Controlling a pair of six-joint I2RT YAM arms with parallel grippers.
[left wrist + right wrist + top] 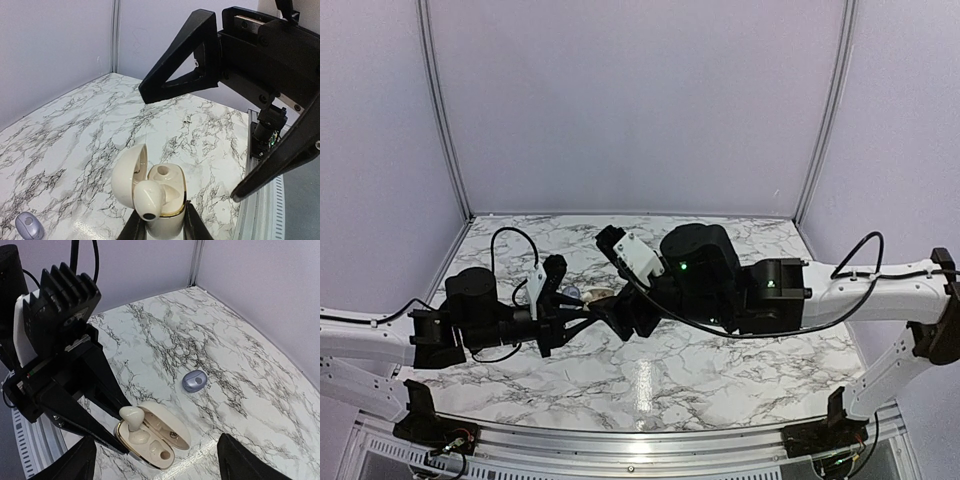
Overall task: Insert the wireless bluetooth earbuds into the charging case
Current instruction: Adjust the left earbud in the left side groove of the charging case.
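My left gripper (161, 221) is shut on a cream charging case (170, 192), held upright with its lid open to the left. A cream earbud (148, 197) stands tilted in the near slot and sticks out of it; the far slot is empty. The right wrist view shows the case (159, 440) and that earbud (131, 415) too. A small closed case, lilac-grey and shiny (194, 381), lies on the marble beyond the case, also seen in the left wrist view (29, 225). My right gripper (160, 462) is open and empty, hovering just above the case.
The marble table (720, 370) has grey walls at the back and sides and a metal rail along its near edge (260, 200). The two arms meet closely over the table's left middle (595, 305).
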